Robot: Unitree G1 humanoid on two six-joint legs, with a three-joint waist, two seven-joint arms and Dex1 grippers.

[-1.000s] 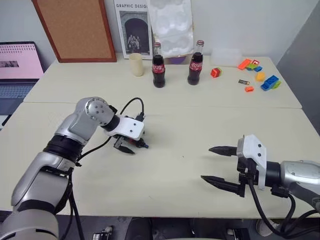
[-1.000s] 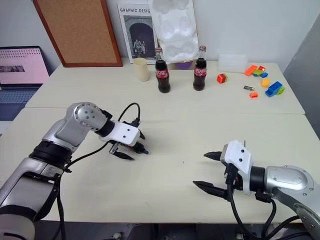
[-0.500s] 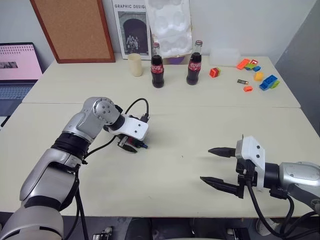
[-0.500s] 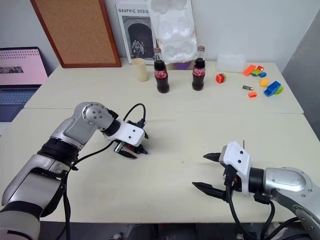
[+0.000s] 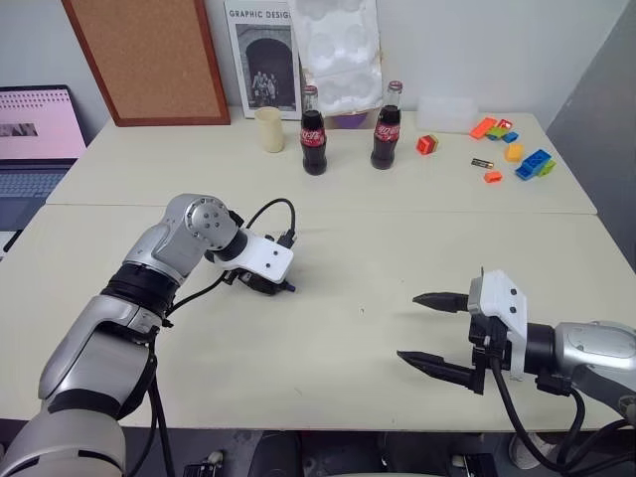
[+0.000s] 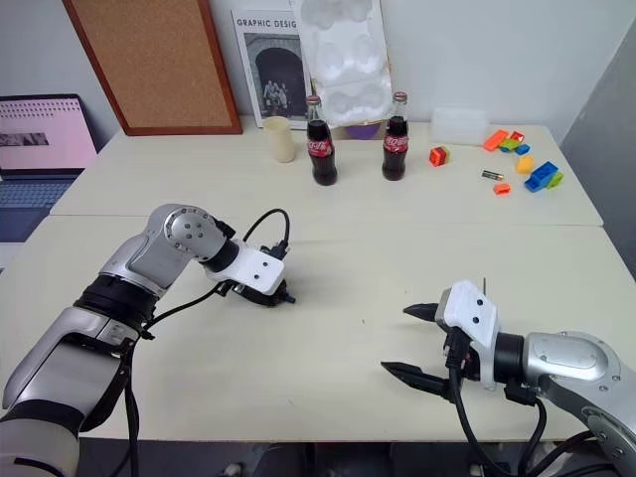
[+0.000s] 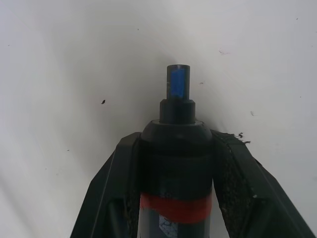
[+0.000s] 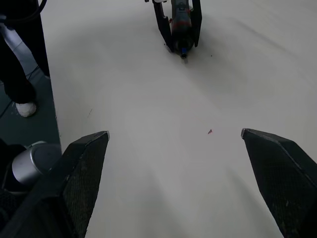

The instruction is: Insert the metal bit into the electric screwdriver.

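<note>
- Your left gripper (image 7: 176, 148) is clenched on the screwdriver (image 7: 176, 163): the black barrel sits squarely between the two fingers (image 7: 111, 183), one pressed on each side, with the red band down low between them.
- The screwdriver's bluish tip pokes out past the fingertips, angled down at the desk (image 5: 358, 229); you cannot tell whether it touches the surface.
- In your right wrist view the same grip shows from in front, the fingers straddling the barrel and the tip close to the desk.
- Your right gripper (image 5: 429, 330) hovers over the near right part of the desk, fingers (image 8: 81, 173) spread wide and released, grasping nothing, well apart from the screwdriver.
- The bit cannot be made out.
</note>
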